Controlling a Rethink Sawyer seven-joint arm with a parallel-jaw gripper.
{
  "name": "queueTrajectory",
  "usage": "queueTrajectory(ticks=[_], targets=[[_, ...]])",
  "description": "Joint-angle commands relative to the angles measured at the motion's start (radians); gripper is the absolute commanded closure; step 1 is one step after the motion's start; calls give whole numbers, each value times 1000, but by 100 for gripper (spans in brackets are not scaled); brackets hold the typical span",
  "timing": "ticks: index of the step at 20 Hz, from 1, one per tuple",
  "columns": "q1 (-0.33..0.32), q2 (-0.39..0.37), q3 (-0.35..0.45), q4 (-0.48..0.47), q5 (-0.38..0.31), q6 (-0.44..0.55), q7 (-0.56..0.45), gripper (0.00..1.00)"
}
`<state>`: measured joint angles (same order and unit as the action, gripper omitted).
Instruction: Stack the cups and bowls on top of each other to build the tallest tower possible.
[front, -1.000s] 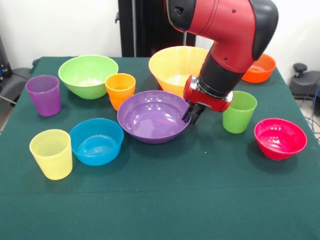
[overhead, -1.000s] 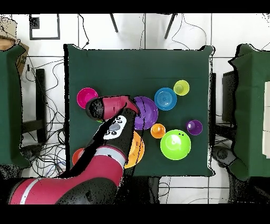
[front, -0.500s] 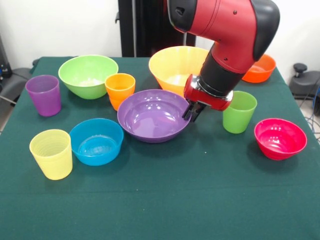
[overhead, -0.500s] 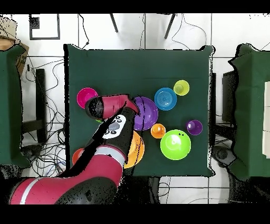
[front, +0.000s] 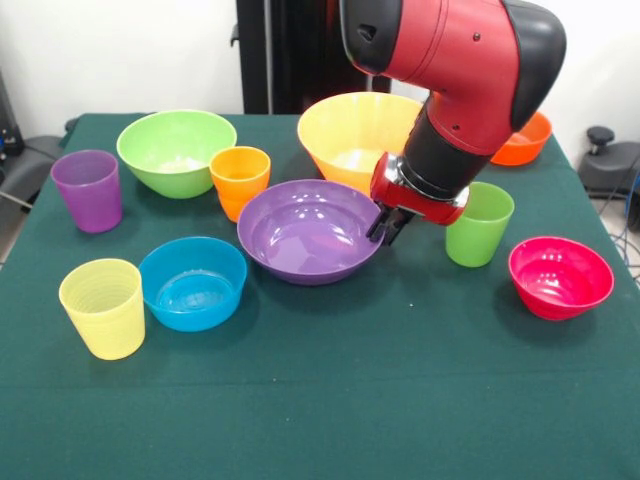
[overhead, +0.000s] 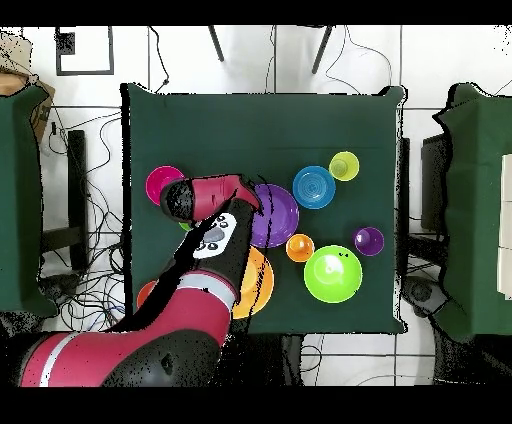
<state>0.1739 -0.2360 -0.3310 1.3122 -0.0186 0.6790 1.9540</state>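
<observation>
My gripper (front: 385, 227) is shut on the right rim of the wide purple bowl (front: 300, 237) at the table's middle, its dark fingers astride the rim. Behind it stands the large orange-yellow bowl (front: 345, 135), partly hidden by my arm. The light green bowl (front: 175, 150), orange cup (front: 240, 178) and purple cup (front: 88, 190) are to the left. The blue bowl (front: 193, 283) and pale yellow cup (front: 102, 307) sit front left. The green cup (front: 478, 224), pink-red bowl (front: 560, 277) and orange-red bowl (front: 525, 137) are on the right. In the overhead view my gripper (overhead: 255, 205) meets the purple bowl (overhead: 280, 215).
The green cloth table (front: 330, 400) has open room along its near edge. My arm (overhead: 215, 250) covers most of the orange-yellow bowl (overhead: 260, 285) from above. Cables lie on the floor around the table.
The purple bowl has shifted slightly right with my gripper on its rim. The other cups and bowls have not moved.
</observation>
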Motion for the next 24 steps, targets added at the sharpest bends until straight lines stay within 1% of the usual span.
queueTrajectory(ticks=[1, 5, 8, 14, 21, 24], targets=[[20, 41, 93, -67, 31, 114, 126, 100], [23, 40, 92, -69, 37, 107, 139, 100], [15, 35, 104, -60, 43, 81, 141, 100], [-26, 21, 150, -44, 48, 35, 87, 100], [-59, 22, 172, -83, 42, -4, 58, 100], [-69, 27, 179, -109, 40, 15, 45, 100]])
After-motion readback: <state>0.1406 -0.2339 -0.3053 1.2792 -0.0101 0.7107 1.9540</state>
